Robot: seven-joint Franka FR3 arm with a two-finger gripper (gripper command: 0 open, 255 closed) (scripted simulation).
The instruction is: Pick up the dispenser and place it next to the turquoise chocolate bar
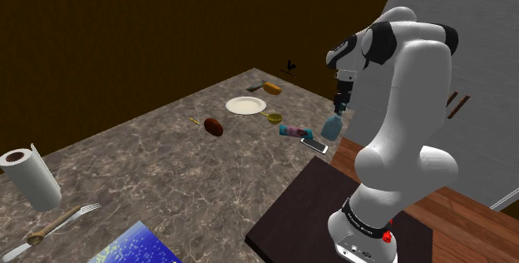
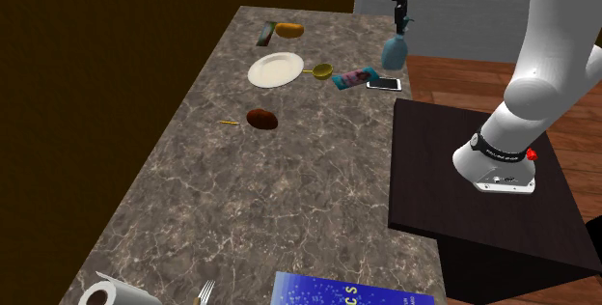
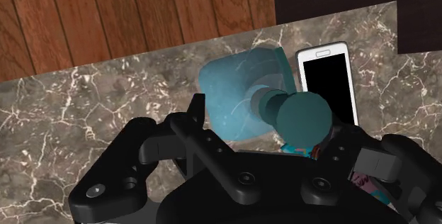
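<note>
While not clasped, dispenser (image 1: 332,126) beneath end effector (image 1: 339,108)

Wrist view: gripper hides most of the turquoise chocolate bar (image 3: 292,148); shoulder view's bottom edge crops the blue book (image 1: 140,250).

SURFACE: brown veined marble-pattern counter (image 1: 166,170) | WALLS: dark brown wall (image 1: 125,28) far and left; pale grey wall (image 1: 491,78) right | FLOOR: reddish wooden plank floor (image 1: 466,211), right of counter | LIGHT: dim
</note>
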